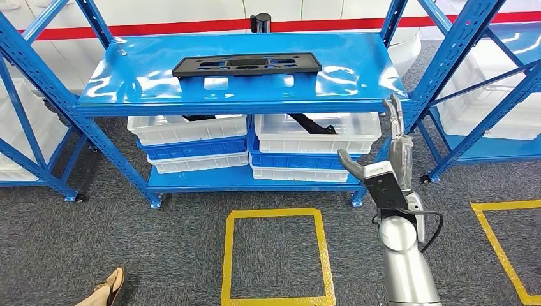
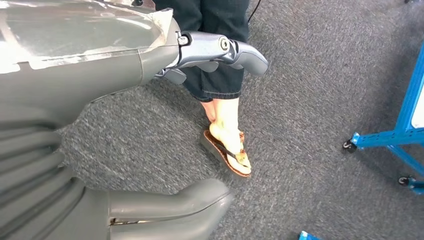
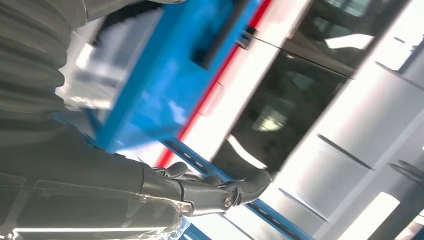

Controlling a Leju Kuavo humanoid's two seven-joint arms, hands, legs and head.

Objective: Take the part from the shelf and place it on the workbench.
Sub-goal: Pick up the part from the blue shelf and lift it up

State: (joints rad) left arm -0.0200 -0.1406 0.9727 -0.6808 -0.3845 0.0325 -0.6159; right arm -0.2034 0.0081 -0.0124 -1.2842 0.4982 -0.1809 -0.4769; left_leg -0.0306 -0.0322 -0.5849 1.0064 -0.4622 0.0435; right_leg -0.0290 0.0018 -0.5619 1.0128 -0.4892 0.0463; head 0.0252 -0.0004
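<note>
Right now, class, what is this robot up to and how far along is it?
The robot faces a blue shelf with a long black part lying flat on its top level, untouched. Its right hand is raised, fingers spread, beside the shelf's front right corner, holding nothing and well short of the part. The left hand hangs over the grey carpet, also holding nothing, near a person's sandalled foot. White and blue bins sit on the lower level. Nothing has been picked up yet.

White bins (image 1: 317,131) stacked with blue bins (image 1: 191,148) under the top board. Yellow tape square (image 1: 275,255) on grey carpet (image 1: 96,229). Sandalled foot (image 1: 108,290) at lower edge; small dark cylinder (image 1: 260,23), perhaps a caster, behind.
</note>
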